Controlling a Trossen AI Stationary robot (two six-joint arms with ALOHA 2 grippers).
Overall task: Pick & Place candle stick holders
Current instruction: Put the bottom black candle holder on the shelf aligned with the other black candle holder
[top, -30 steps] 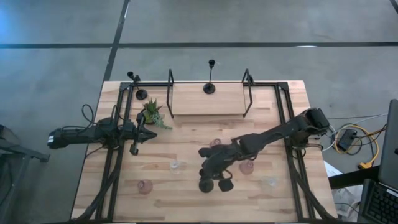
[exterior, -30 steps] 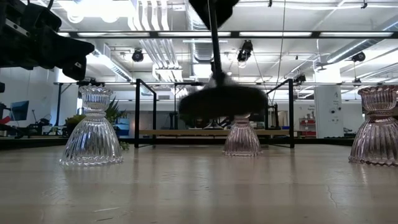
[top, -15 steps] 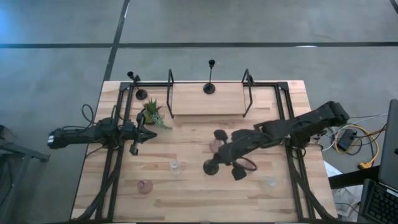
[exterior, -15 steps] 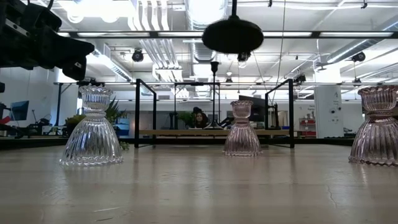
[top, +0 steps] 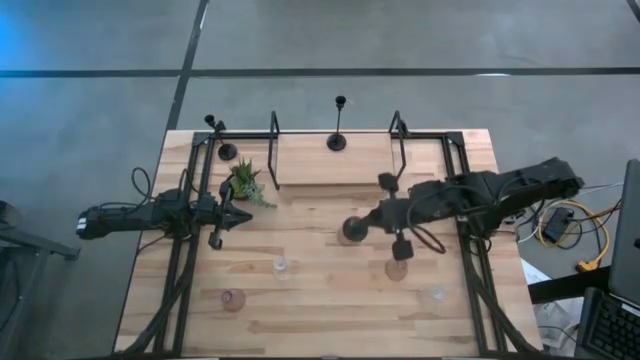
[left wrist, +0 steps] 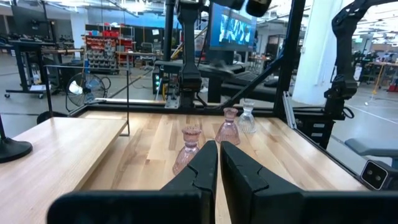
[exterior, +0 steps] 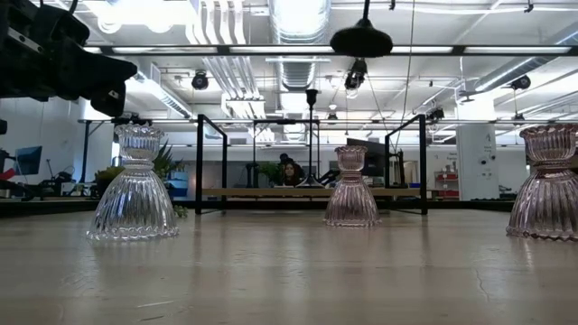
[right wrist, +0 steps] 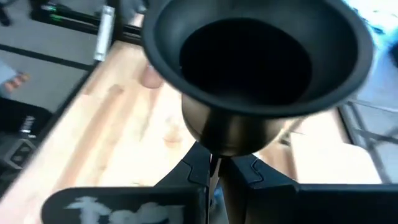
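My right gripper (top: 386,216) is raised over the table's middle right, shut on a slim black candle stick holder (top: 352,228). Its flared cup (right wrist: 249,56) fills the right wrist view. A second black holder (top: 337,140) stands by its round base on the raised board, a third (top: 227,152) at the far left corner. Squat glass holders stand on the tabletop: pink ones (top: 233,299) (top: 397,268), clear ones (top: 283,266) (top: 434,293), and a pink one (top: 344,240) partly hidden beneath the held holder. My left gripper (top: 240,215) waits shut at the left. My right gripper pinches the black holder's thin stem (right wrist: 214,158) between its two fingers, just beneath the flared cup. The fingers come from the table's right side, slanting downward, and lie across the stem. The holder hangs upright, its round base (exterior: 361,41) high above the tabletop.
A raised wooden board (top: 300,165) in a black metal frame (top: 273,150) runs along the far edge. A small spiky green plant (top: 245,183) sits just beyond my left gripper. Bare wood lies along the near edge between the glass holders.
My right gripper has risen and drawn back toward the table's far and right edges, tipping closer to level, still shut on the black holder. The holder has gone up with it, from low over the near middle to high above the glass holders.
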